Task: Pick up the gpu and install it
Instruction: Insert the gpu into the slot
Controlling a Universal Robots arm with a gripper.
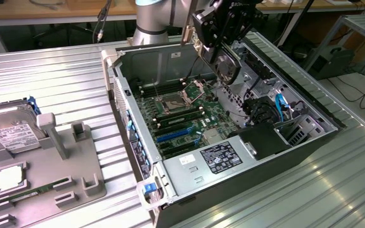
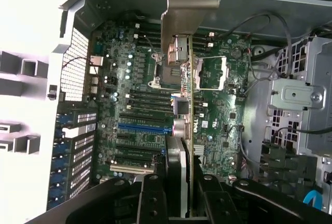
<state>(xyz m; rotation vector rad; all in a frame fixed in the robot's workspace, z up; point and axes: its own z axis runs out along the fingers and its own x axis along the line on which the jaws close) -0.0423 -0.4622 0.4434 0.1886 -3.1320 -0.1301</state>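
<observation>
Black-faced with a silver bracket, the gpu (image 1: 228, 66) hangs over the open computer case (image 1: 120, 90), clamped edge-on between the gripper (image 2: 179, 195) fingers, which are partly closed on it. Pick-up looks done; seating it in the motherboard (image 1: 182, 118) is not (no slot touched, seemingly). One gpu, one gripper, one case, and one hard drive (image 1: 8, 130) on the grey tray (image 1: 43, 166).
</observation>
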